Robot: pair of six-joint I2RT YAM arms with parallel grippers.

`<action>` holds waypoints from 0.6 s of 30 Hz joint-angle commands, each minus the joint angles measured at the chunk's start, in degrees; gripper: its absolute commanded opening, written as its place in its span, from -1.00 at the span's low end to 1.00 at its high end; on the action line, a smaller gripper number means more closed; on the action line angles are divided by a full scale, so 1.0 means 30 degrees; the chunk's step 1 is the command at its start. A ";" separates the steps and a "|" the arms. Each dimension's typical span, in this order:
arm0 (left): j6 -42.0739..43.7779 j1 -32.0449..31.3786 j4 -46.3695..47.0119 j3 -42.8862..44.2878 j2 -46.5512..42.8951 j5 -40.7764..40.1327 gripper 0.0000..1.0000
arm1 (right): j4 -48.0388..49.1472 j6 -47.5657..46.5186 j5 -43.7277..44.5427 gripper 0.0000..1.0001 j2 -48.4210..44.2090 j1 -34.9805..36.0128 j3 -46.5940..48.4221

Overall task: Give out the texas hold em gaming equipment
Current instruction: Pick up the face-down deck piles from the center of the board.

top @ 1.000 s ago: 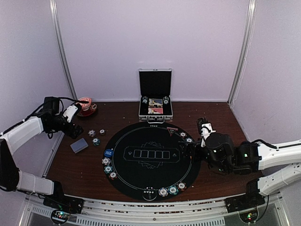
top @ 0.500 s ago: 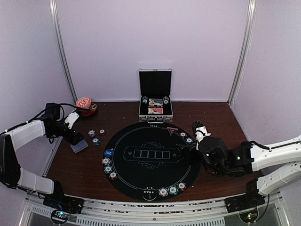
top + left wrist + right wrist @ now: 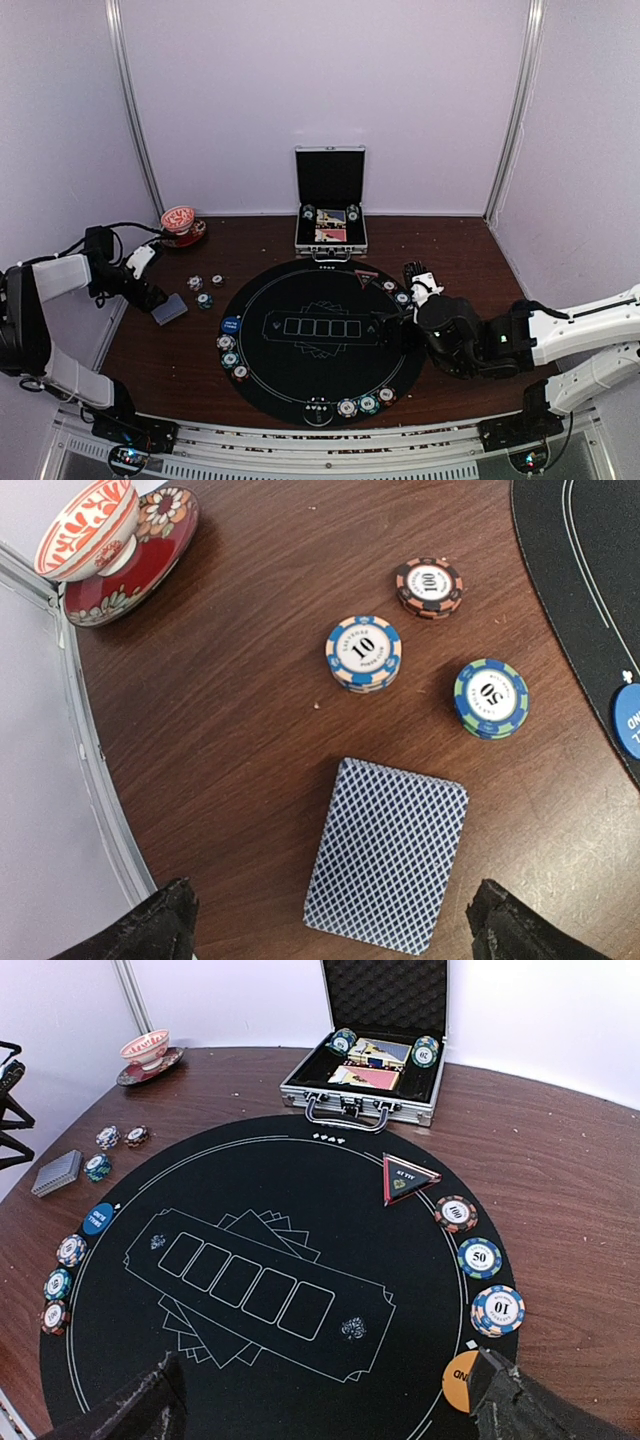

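We are about to pick up the deck of cards, we think. It lies flat on the table near three chips. Our left end effector hangs over it, wide open and empty. Next it must go down and squeeze. Our right end effector is open and empty too.

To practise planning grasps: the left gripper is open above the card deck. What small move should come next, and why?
Probably lower the left gripper straight down over the deck: its fingers stand open either side of the deck's near end, the deck lies flat, and the chips sit clear of it.
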 commanded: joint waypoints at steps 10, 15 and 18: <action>0.1544 0.0473 0.0949 -0.0152 0.1721 0.0697 0.96 | 0.0343 -0.0363 0.0521 1.00 -0.0465 0.0280 0.0116; 0.2042 0.0474 0.0314 -0.0021 0.1982 0.1299 0.96 | 0.0339 -0.0393 0.0576 1.00 -0.0375 0.0343 0.0143; 0.2418 0.0477 0.0052 -0.0036 0.2140 0.1593 0.96 | 0.0375 -0.0399 0.0612 1.00 -0.0418 0.0392 0.0114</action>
